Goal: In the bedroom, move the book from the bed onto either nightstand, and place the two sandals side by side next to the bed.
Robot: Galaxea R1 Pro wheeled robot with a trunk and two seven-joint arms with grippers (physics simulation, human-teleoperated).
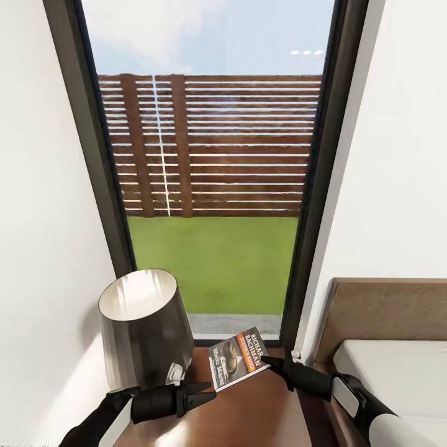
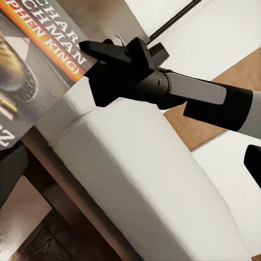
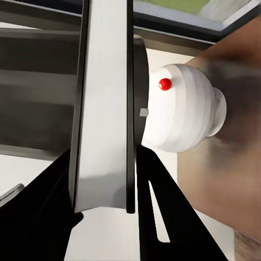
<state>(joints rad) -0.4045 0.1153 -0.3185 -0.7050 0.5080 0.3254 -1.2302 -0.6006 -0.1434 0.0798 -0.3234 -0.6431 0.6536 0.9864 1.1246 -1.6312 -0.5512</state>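
Low in the frame, your right gripper (image 1: 268, 361) pinches the book (image 1: 238, 358) over the nightstand (image 1: 248, 413), left gripper (image 1: 208, 393) spread beside it

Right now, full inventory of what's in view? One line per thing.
book: 1, dark grey with orange band, held over the nightstand, tilted
nightstand: 1, reddish-brown, glossy top, below the window, left of the bed
lamp: 1, dark metallic shade, white base, on the nightstand's left part
bed: 1, off-white mattress, brown headboard, at right
window: 1, tall, dark frame, fence and grass outside
walls: white, both sides
left hand: 1, black, near the lamp's base, beside the book
right hand: 1, black, gripping the book's edge
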